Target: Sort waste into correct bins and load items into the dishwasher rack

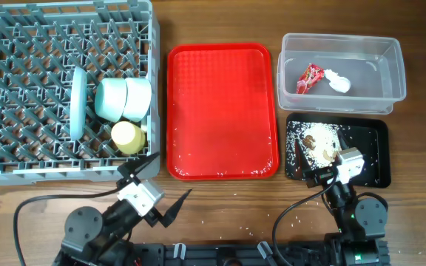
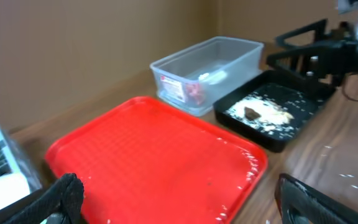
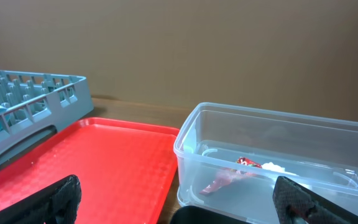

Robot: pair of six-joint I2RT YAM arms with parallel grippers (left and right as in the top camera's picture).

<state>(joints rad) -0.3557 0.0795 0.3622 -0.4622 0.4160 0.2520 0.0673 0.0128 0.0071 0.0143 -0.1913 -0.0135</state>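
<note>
Overhead view looks basically sorted. The wrapper (image 1: 309, 77) and tissue wad (image 1: 338, 81) sit in the clear tub (image 1: 392, 70) at the far right corner. The food scraps (image 1: 320, 140) are in the black tray (image 1: 372, 151) just nearer, by the right edge. The plate (image 1: 78, 103) stands on edge between the pegs of the rack (image 1: 50, 174) at the far left corner, with the bowls (image 1: 123, 99) and cup (image 1: 127, 137) beside it, for draining I'd guess. The left gripper (image 1: 172, 174) and right gripper (image 3: 176, 186) sit at the near edge, fingers spread, holding nothing. Can't spot the fork or spoon.
</note>
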